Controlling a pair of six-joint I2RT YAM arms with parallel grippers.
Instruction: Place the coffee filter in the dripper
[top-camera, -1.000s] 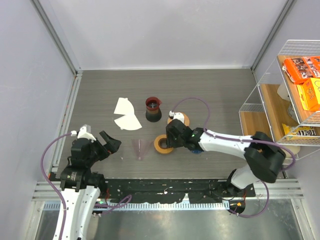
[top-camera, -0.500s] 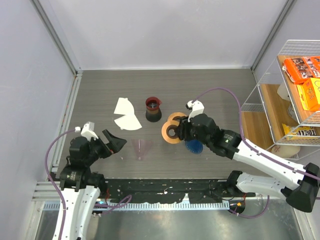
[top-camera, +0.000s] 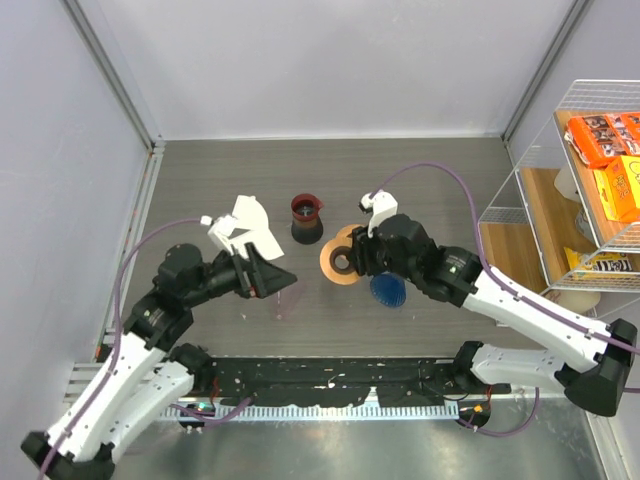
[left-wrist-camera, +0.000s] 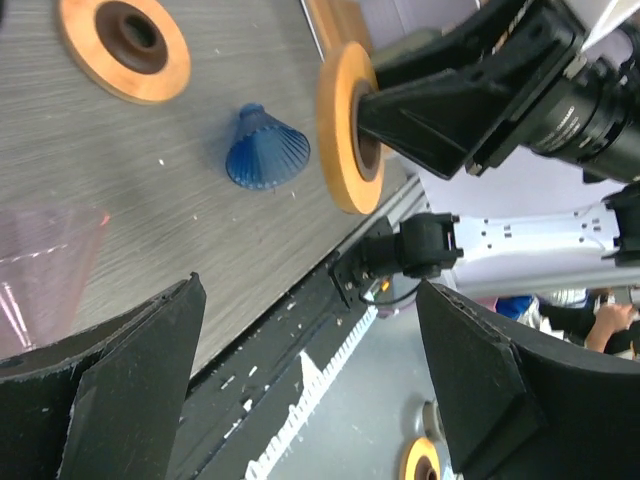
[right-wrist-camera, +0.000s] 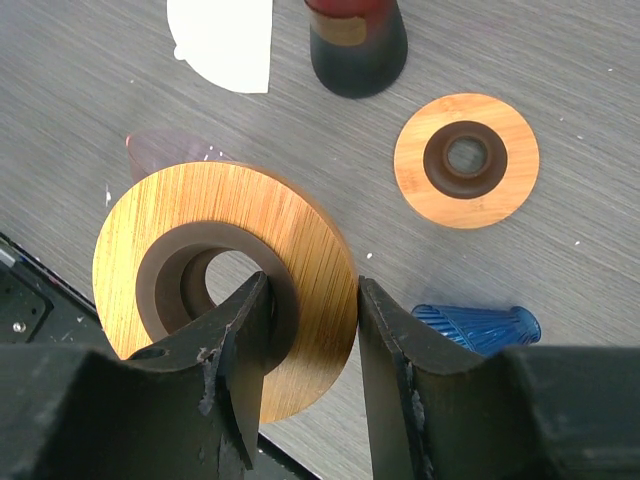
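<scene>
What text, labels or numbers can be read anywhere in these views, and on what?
Orange boxes on the wire shelf: print too small to read.
Yellow pack below them: dark print, blurred.
Held orange ring, dripper, coffee filters: no writing visible.

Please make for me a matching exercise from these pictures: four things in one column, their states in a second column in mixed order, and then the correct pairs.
Column one:
1. dripper
2. left gripper
3. right gripper
4. coffee filters

Column two:
A. shut on an orange ring
B. flat on the table, left of the dark cup in the top view
C. open, holding nothing
D. lying on its side on the table

Pairs: 1-D, 2-C, 3-A, 4-B
</scene>
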